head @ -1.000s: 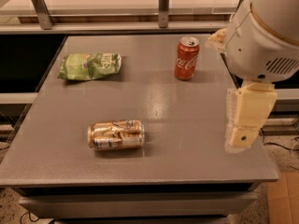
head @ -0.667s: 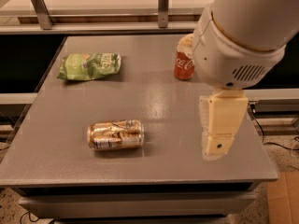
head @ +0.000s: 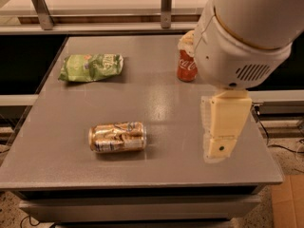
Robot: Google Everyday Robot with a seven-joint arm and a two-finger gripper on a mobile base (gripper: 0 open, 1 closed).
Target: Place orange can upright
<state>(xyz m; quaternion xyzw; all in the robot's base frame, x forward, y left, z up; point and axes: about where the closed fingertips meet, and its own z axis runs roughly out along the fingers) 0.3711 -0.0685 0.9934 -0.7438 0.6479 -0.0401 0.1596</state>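
The orange can (head: 117, 137) lies on its side on the grey table (head: 156, 99), left of centre and near the front edge. It is shiny orange-gold with whitish bands, its ends pointing left and right. My gripper (head: 219, 146) hangs above the right part of the table, well to the right of the can and not touching it. It holds nothing that I can see. The big white arm housing (head: 242, 37) fills the upper right of the view.
A red Coca-Cola can (head: 186, 63) stands upright at the back, partly hidden by the arm housing. A green crisp bag (head: 91, 66) lies at the back left. A metal rail (head: 95, 28) runs behind the table. The floor shows beyond the right edge.
My arm and gripper have moved left over the table, towards the orange can, and now hide part of the red can. The cans and the bag have not moved.
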